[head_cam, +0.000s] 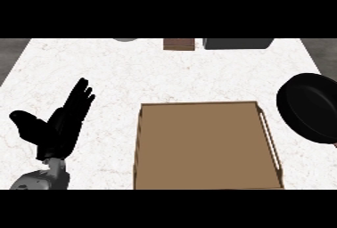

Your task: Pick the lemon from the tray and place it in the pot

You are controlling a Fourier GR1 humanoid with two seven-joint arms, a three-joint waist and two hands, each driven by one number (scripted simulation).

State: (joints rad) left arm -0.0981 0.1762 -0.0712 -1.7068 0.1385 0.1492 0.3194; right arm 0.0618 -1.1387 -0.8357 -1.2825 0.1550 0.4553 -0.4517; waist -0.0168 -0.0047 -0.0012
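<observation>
A brown tray (pixel 146 147) lies on the white marble counter at the lower middle, and nothing shows on its flat inside. A black pot (pixel 309 107) sits at the right edge, partly cut off by the view. No lemon shows anywhere. My left hand (pixel 63 122) rests at the lower left, well left of the tray, with its fingers straight and pointing up and its thumb spread to the left. My right hand does not show.
Along the counter's far edge stand a dark grey box (pixel 237 43), a small brown block (pixel 179 44) and part of a grey round thing (pixel 125 39). Dark floor shows past the counter's left and right edges.
</observation>
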